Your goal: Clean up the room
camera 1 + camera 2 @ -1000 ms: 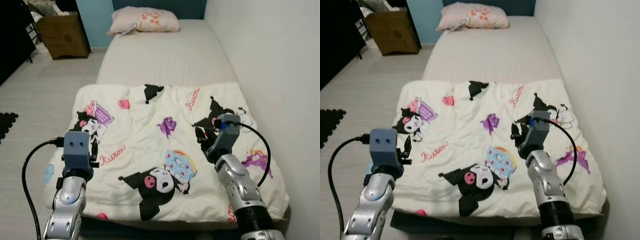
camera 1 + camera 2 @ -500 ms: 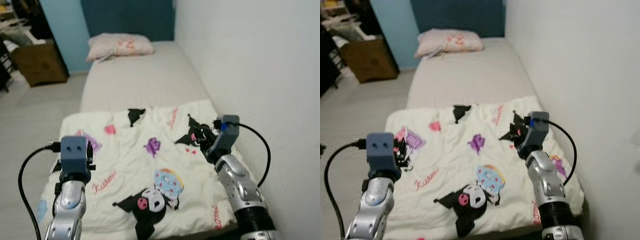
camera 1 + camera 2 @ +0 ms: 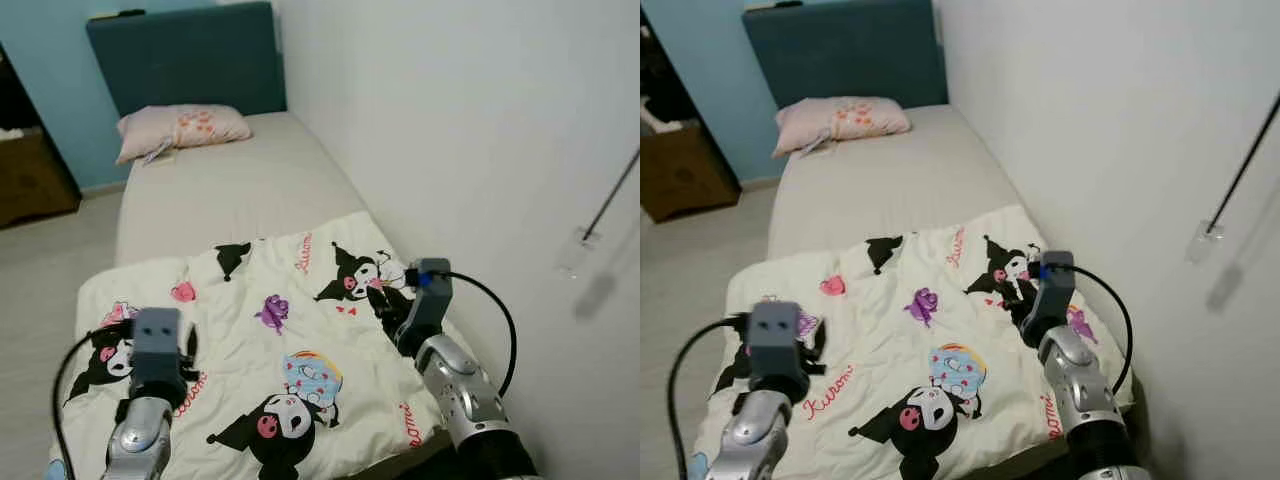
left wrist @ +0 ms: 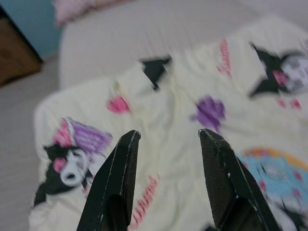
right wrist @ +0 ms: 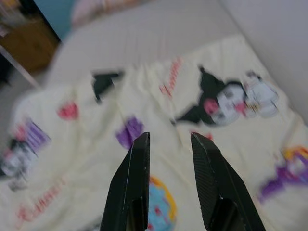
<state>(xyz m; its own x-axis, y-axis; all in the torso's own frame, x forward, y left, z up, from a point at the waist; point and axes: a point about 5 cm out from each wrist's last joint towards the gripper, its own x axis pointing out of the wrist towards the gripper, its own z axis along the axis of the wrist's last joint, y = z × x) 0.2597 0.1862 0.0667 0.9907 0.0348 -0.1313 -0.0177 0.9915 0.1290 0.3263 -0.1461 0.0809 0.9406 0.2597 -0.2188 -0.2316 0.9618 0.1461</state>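
— While we are standing at the foot edge of the bed (image 3: 220,190), what are we seeing on it?

— We are looking at a cream blanket (image 3: 250,360) with cartoon prints, and it is covering the foot half of the mattress, reaching from the edge by the floor across to the edge along the white wall (image 3: 450,130). A pink pillow (image 3: 180,128) is lying at the head end, against the dark teal headboard (image 3: 185,55).

— Where are our grippers hanging?

— The left gripper (image 4: 166,144) is hovering over the blanket near the floor-side edge, and the right gripper (image 5: 168,144) is hovering over it near the wall-side edge.

— Are they holding anything?

— Neither is gripping anything. In the wrist views the left fingers (image 4: 118,178) are standing well apart, and the right fingers (image 5: 137,178) are parted by a narrower gap, with only blanket showing between each pair. A brown box (image 3: 680,170) is sitting on the floor (image 3: 695,250) beside the head corner.
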